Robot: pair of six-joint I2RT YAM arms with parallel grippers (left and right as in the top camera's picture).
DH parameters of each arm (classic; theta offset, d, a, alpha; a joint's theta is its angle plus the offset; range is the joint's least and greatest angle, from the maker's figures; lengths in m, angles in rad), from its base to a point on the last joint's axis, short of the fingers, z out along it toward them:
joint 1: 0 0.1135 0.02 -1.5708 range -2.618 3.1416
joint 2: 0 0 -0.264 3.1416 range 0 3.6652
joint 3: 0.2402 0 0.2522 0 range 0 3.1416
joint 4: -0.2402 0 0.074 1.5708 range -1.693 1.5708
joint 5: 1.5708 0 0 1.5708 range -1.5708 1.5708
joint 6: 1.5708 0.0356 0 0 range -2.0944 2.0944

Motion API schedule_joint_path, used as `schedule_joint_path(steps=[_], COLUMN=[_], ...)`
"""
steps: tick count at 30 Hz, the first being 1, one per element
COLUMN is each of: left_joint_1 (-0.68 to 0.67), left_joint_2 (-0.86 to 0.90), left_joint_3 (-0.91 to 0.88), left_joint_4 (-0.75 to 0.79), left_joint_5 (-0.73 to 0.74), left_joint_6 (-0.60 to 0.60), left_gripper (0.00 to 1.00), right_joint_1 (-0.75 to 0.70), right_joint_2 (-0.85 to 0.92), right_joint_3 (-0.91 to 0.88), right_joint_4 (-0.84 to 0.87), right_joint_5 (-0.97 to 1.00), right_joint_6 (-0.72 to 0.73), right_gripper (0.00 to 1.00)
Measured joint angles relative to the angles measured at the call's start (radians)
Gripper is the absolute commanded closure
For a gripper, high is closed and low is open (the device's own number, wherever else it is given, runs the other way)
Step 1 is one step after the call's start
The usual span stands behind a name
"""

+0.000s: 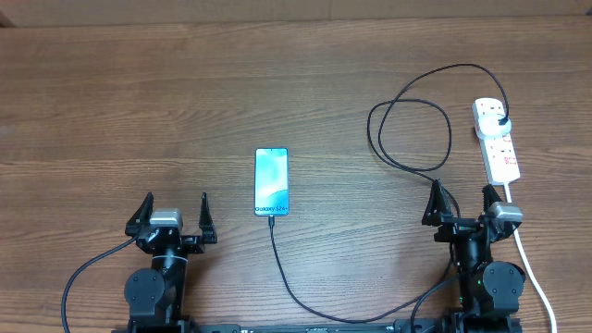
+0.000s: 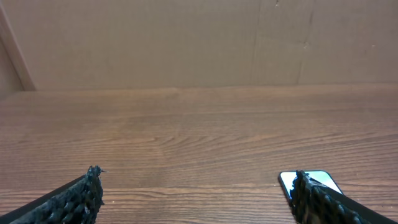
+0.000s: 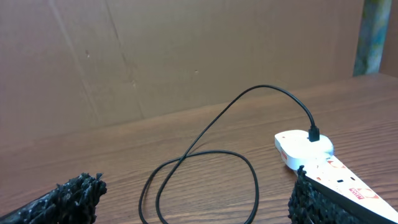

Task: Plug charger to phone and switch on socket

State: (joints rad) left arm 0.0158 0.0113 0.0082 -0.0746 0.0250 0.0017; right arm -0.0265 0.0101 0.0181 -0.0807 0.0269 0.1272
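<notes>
Wooden table (image 1: 139,92): phone (image 1: 271,180) centre, charger (image 1: 272,231) meeting its lower end, plugged into socket (image 1: 497,139) at right; left gripper (image 1: 176,197) and right gripper (image 1: 461,187) spread wide, empty.

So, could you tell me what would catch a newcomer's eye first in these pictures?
The light-blue phone lies screen up mid-table, bright against the brown table. The black charger loops loosely from the phone's near end across to the white socket at the right, its plug in the far outlet. The left gripper and right gripper sit open and empty at the near edge.
</notes>
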Motion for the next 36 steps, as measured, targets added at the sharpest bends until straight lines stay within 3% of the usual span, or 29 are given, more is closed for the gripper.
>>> schedule_joint_path(steps=[10,36], left_joint_1=[0.0,0.0], left_joint_2=[0.0,0.0], left_joint_3=[0.0,0.0], left_joint_4=[0.0,0.0], left_joint_5=[0.0,0.0], left_joint_6=[0.0,0.0], left_gripper=[0.0,0.0], right_joint_1=[0.0,0.0], right_joint_2=[0.0,0.0], right_joint_3=[0.0,0.0], right_joint_4=[-0.002,-0.002], right_joint_5=[-0.02,-0.023], right_joint_6=[-0.078,-0.095], right_gripper=[0.0,0.0])
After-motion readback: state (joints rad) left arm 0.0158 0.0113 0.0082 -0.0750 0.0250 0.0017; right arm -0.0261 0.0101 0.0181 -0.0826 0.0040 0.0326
